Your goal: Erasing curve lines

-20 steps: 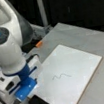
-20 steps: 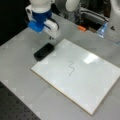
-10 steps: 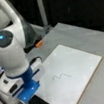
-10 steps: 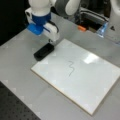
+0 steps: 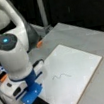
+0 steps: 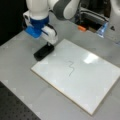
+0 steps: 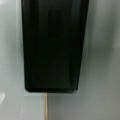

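Open at the black eraser (image 6: pixel 43 52), the tool (image 6: pixel 49 45) sits at the board's (image 6: pixel 100 82) corner — the curve lines (image 6: pixel 71 68) well apart.

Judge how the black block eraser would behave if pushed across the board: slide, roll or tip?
The eraser looks flat and low, so it probably slides rather than rolls or tips. The board seems glossy, suggesting little resistance. The gripper sits right at it, the curve lines unerased.

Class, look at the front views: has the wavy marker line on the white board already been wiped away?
No: the curve lines are intact mid-board, while the hand is at the black eraser by the white board's corner.
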Controlling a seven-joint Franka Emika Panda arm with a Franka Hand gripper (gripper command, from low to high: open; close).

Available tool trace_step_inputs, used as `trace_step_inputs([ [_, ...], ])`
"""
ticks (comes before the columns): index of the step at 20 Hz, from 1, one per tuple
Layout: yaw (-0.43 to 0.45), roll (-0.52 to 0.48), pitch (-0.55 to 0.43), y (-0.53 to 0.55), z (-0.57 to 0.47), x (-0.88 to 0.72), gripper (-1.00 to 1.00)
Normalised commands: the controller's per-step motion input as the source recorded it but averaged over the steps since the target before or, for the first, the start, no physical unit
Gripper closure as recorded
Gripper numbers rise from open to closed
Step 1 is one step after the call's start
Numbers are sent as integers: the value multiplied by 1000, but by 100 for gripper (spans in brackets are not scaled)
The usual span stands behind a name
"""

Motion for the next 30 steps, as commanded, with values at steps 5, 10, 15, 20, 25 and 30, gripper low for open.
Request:
trace_step_inputs([
  [5,16,92,52,-122,-11,219,-100],
  [10,-4,97,64,-112,38,187,-100],
  [15,-5,96,57,-113,65,189,-100],
  [20,-34,143,65,-118,46,182,-100],
  [25,-39,201,80,-137,32,180,-100],
  [30,-15,248,98,-157,22,205,-100],
])
